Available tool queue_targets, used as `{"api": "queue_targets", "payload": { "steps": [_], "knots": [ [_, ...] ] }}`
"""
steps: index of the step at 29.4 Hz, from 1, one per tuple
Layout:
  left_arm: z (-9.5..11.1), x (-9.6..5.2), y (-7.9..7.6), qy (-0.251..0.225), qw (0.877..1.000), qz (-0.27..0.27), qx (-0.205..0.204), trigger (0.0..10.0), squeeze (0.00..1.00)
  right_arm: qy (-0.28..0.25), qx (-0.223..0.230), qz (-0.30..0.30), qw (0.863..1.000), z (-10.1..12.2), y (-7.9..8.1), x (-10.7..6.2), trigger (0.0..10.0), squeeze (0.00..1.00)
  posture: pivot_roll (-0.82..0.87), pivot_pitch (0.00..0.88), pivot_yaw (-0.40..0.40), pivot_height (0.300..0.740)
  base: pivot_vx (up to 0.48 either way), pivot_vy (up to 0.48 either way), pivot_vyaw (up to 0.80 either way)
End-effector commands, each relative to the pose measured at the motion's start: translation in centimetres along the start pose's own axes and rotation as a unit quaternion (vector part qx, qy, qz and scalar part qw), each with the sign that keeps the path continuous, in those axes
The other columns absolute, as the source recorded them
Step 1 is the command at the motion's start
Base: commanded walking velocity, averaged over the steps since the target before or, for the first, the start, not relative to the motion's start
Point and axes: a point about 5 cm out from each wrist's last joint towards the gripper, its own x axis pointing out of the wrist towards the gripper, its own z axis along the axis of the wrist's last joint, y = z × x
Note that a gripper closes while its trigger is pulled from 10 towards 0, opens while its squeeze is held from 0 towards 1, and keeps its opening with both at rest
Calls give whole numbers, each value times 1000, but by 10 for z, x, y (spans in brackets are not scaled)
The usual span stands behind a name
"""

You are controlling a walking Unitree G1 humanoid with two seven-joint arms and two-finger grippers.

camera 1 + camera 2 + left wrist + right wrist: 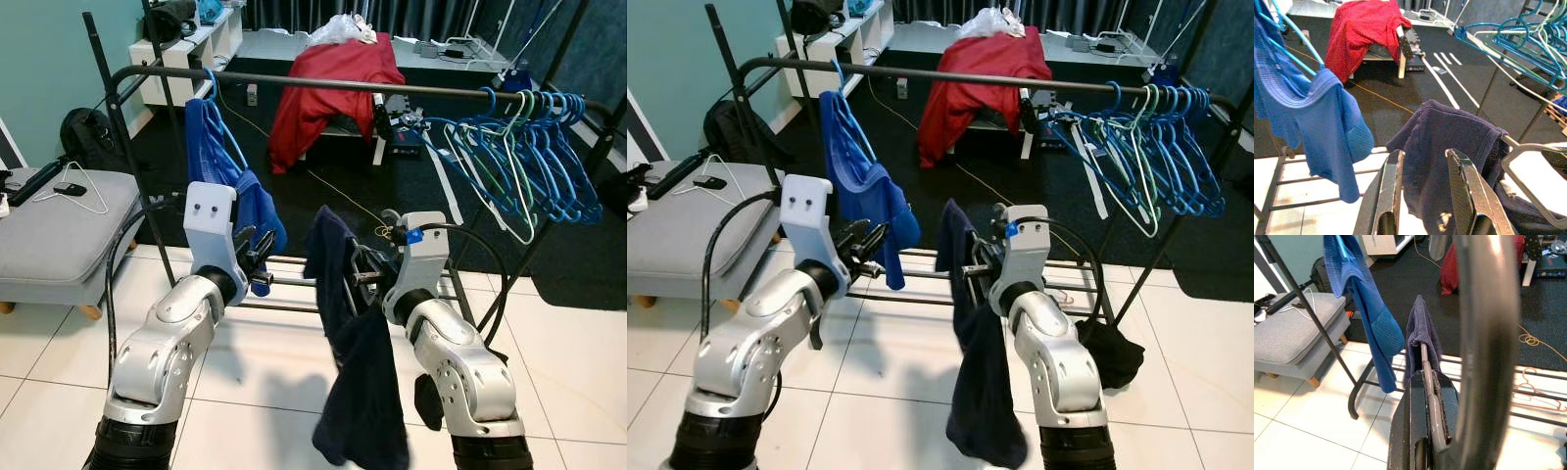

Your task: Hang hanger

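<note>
A black clothes rail [431,91] spans the scene. On its left end a blue shirt [211,147] hangs from a blue hanger. My right gripper [364,277] is below the rail's middle, shut on a grey wire hanger [1426,377] draped with a dark navy garment [358,372] that hangs down toward the floor. The left gripper [257,257] is open beside the blue shirt's lower hem, holding nothing. Along its fingers [1388,196] I see the navy garment [1449,132] and the grey hanger's arm [1528,152] a short way off.
Several empty blue and green hangers [529,157] crowd the rail's right end. A grey ottoman [49,230] with a white cable [83,191] stands at left. A red cloth [333,59] covers furniture behind the rack. Dark cloth [1112,352] lies by the rack's foot.
</note>
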Motion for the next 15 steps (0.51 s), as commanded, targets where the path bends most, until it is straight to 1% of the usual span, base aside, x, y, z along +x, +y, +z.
{"api": "queue_targets", "payload": {
  "steps": [1,4,5,9,10,15],
  "knots": [
    [-5,2,2,19,1000,-1,11,10000,0,-8,8,-3,1000,3,-1,0,10000,0,7,154,-15,740,0,0,0],
    [-5,2,3,19,1000,-5,9,10000,0,-7,12,-5,1000,2,-1,-1,10000,0,6,149,-12,740,0,0,0],
    [-5,2,3,19,1000,-6,5,10000,0,-6,13,-6,1000,2,-1,-1,10000,0,7,168,-11,740,0,0,0],
    [-5,2,3,19,1000,-6,5,10000,0,-6,13,-6,1000,2,-1,-1,10000,0,7,168,-11,740,0,0,0],
    [-5,2,3,19,1000,-8,4,10000,0,-5,13,-6,1000,2,-1,0,10000,0,9,167,-10,740,0,251,0],
    [-5,1,1,19,1000,-14,2,10000,0,-6,10,-2,1000,2,2,1,10000,0,9,171,-9,740,0,469,0]
  ]
}}
